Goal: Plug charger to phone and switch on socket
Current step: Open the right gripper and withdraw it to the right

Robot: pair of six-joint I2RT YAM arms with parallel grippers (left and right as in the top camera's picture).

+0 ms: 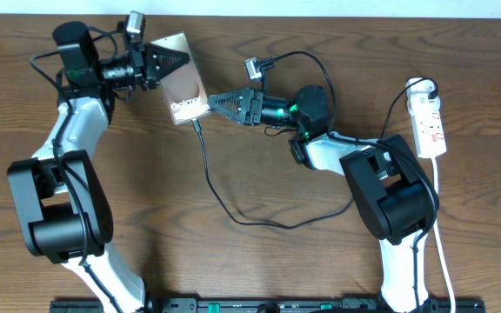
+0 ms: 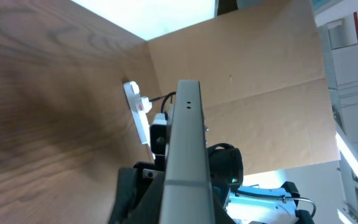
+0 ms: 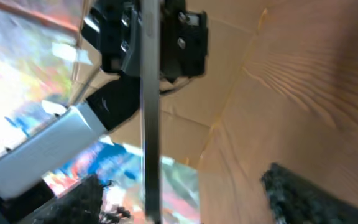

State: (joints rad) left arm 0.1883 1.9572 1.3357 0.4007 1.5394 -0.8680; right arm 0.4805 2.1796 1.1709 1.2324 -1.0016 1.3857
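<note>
From above, the left gripper is clamped on the phone's left edge, near the table's far side. The charger meets the phone's bottom edge. The right gripper is just beside that corner, and the socket lies far right.

Left wrist: the phone shows edge-on (socket beyond).

Right wrist: its fingers stand apart.

The table under me is brown wood, matt and grained. The phone has a glossy face and a satin silvery edge — the socket is smooth white plastic, the charger matt black. My right pincer has black, coarse-grained pads.
</note>
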